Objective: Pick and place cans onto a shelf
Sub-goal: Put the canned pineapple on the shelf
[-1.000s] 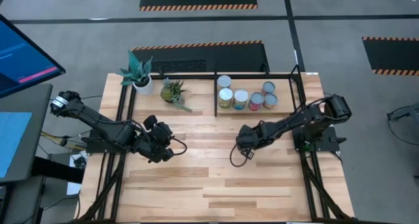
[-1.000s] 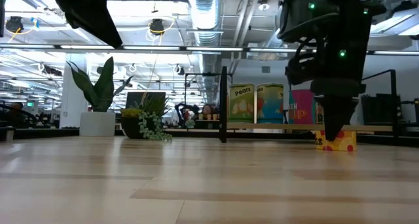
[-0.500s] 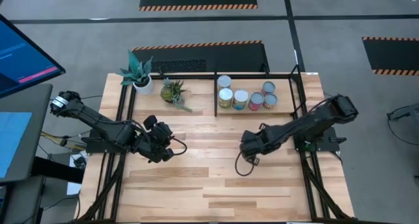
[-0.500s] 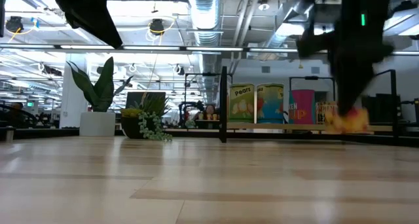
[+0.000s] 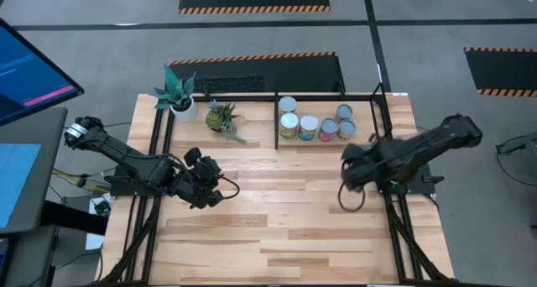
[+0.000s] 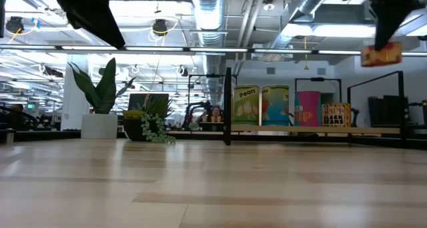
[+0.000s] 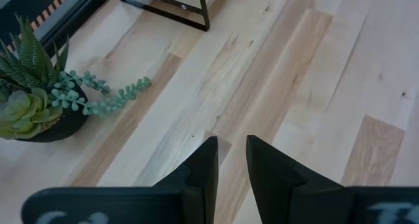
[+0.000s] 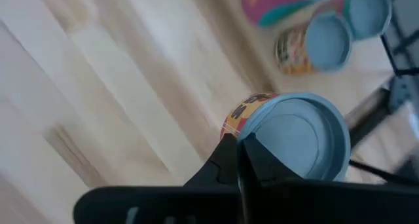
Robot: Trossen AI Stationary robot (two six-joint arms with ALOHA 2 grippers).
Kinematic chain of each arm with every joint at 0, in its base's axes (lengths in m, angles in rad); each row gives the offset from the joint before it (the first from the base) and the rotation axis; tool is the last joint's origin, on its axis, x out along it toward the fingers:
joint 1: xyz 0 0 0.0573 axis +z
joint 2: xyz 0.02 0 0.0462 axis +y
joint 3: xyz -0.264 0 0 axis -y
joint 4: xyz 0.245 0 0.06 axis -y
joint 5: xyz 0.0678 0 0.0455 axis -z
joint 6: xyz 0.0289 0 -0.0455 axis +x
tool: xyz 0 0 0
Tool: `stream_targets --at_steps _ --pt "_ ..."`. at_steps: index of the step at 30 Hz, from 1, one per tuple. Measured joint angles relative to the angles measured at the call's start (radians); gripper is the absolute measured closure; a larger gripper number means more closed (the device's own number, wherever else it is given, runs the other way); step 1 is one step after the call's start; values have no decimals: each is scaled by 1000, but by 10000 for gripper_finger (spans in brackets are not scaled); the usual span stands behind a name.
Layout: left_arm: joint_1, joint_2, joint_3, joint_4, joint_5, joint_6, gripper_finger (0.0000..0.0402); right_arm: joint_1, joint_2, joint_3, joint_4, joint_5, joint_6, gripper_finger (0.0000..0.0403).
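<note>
Above the tabletop (image 5: 277,228), right fingers (image 8: 226,160) clamped on a yellow can (image 8: 294,137), axis upright, just short of the shelf (image 5: 369,141) ahead; left gripper (image 7: 229,160) slightly parted, empty, farther off.

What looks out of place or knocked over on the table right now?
Nothing stands out. The shelved cans stand upright in the shelf, both plants are upright, and the right claw holds one can raised above the table.
</note>
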Motion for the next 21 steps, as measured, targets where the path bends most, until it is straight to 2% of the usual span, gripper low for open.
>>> stream_targets --at_steps 5,10,16,21 --pt "0 0 0 0 -31 0 332 -125 -107 1 2 66 -60 399" --pt "0 3 0 0 -57 10 332 -292 -147 1 11 64 -183 399" --pt "0 3 0 4 -70 19 332 -505 -91 1 29 72 -353 399" --pt "0 3 0 8 -82 19 332 -672 -4 1 151 71 -567 399"
